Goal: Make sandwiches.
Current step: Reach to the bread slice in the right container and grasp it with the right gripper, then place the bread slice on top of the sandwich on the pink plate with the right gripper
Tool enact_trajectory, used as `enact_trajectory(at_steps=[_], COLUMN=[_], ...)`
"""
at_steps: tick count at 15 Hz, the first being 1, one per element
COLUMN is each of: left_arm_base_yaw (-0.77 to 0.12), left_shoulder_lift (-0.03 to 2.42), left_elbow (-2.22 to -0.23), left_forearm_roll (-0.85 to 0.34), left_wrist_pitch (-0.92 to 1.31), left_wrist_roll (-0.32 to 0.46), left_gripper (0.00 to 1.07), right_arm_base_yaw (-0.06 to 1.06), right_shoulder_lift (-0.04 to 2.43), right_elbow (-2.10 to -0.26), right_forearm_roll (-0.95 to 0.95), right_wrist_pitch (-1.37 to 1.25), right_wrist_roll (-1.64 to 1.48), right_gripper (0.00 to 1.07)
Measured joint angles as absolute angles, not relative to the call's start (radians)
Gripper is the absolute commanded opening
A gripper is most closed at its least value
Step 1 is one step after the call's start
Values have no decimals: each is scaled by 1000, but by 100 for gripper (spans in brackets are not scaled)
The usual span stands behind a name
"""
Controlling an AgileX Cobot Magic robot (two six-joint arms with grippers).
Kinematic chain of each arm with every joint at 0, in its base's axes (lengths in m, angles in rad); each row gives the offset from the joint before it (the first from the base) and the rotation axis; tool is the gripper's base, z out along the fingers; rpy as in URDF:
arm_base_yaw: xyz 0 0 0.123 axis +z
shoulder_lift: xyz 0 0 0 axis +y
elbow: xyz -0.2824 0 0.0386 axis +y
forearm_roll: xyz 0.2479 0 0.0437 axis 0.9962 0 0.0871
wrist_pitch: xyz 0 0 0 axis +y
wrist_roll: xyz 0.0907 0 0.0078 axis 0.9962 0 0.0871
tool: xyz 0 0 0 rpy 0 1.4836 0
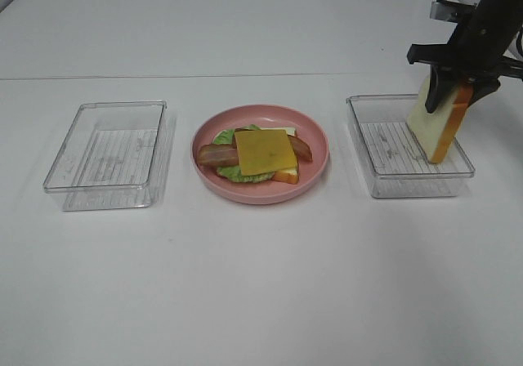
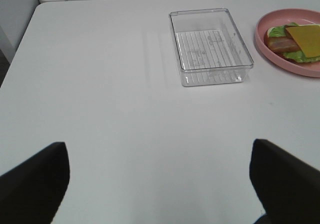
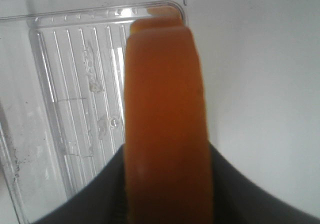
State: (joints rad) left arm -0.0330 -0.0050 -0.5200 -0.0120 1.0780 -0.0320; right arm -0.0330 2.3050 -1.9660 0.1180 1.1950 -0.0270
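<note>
Left side: an empty clear tray (image 1: 106,153) sits on the white table (image 1: 261,284). The left gripper (image 2: 160,184) is out of the overhead view; its wrist camera shows both fingers spread wide apart over bare table, holding nothing.

Centre: a pink plate (image 1: 315,141) carries the partly built sandwich. A bread slice (image 1: 286,176) lies at the bottom, with a lettuce leaf (image 1: 233,170) on it, bacon strips (image 1: 214,155) across that, and a square of yellow cheese (image 1: 265,151) on top. No top slice is in place.

Right side: a second clear tray (image 1: 384,158) stands well apart from the plate. The right gripper (image 1: 448,78) is closing on the upper edge of a second bread slice (image 1: 437,129), which is tilted inside this tray. Whether its lower corner touches the tray floor cannot be told. The wrist view shows the orange crust filling the space between the fingers.

Step in hand: pickup of the closing slice. The next move likely calls for a lift clear of the tray wall, a carry toward the plate, and rotation of the slice to lie flat, square over the cheese.
</note>
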Motion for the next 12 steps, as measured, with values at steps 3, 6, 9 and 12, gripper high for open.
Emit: enact_trajectory(at_steps=[3, 6, 9, 12], left_arm_base_yaw=[-33, -33, -33, -33], left_shoulder_lift=[-5, -5, -5, -5], left_elbow=[-520, -520, -520, -520], left_forearm_roll=[-12, -12, -12, -12], left_wrist_pitch=[1078, 1078, 1078, 1078], left_wrist_roll=[-32, -32, -32, -32], left_gripper=[89, 89, 89, 89], right_arm_base_yaw=[-33, -33, -33, 0], right_shoulder_lift=[2305, 2246, 2156, 2027], right_elbow=[-1966, -1966, -1966, -1966], right_forearm_roll=[134, 163, 191, 240], right_wrist_pitch=[1203, 1210, 1214, 1215], right_wrist_roll=[-27, -29, -30, -37], right_gripper=[0, 0, 0, 0])
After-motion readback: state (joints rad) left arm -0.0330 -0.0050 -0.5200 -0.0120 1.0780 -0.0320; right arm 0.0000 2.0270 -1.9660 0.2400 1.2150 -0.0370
